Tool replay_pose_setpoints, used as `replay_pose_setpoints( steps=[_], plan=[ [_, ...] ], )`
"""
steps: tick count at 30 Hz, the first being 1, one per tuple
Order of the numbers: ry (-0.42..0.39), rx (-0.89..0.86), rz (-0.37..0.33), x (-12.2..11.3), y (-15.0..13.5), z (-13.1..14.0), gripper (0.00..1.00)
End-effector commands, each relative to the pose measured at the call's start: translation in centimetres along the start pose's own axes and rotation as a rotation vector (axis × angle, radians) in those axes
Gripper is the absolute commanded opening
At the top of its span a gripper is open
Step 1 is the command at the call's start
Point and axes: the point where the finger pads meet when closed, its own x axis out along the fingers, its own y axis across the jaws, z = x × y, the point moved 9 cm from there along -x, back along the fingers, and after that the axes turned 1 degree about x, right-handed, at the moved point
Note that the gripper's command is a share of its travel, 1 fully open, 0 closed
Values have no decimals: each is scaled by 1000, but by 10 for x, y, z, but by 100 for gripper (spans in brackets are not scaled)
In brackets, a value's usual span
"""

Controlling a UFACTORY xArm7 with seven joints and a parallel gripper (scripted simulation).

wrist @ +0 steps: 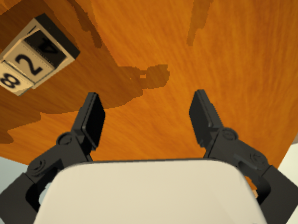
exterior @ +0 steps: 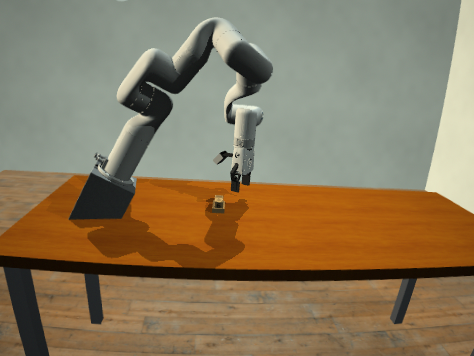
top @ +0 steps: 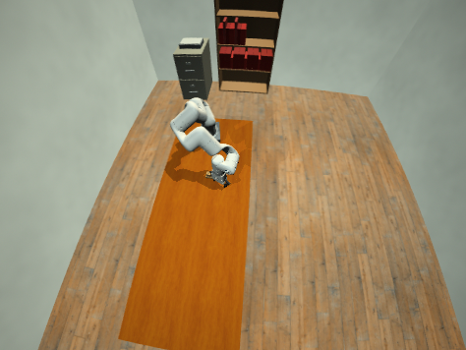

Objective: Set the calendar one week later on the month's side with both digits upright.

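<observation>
The calendar (wrist: 35, 55) lies at the upper left of the wrist view: a dark tray holding two pale cubes side by side. The top of the nearer cube (wrist: 31, 64) shows a 2 and the top of the cube at the frame's edge (wrist: 9, 82) shows an 8. A dark panel on the tray's far end carries a mark I cannot read. In the exterior view the calendar (exterior: 218, 203) is a small block on the orange table. My gripper (wrist: 146, 102) (exterior: 239, 182) is open and empty. It hangs above the bare table, to the right of the calendar.
The arm's dark base (exterior: 102, 196) stands at the table's left end. A grey filing cabinet (top: 193, 69) and a bookshelf (top: 248, 44) with red books stand against the far wall, off the table.
</observation>
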Motion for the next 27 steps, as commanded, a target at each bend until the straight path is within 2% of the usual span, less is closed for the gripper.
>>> replay_pose_setpoints(
  steps=[1, 10, 18, 21, 27],
  plan=[
    [-1, 0, 2, -3, 1, 0, 100],
    [-1, 6, 2, -5, 1, 0, 100],
    [-1, 261, 2, -5, -7, 5, 100],
    [-1, 261, 2, -6, -19, 12, 100],
    [-1, 269, 2, -6, -21, 13, 100]
  ],
)
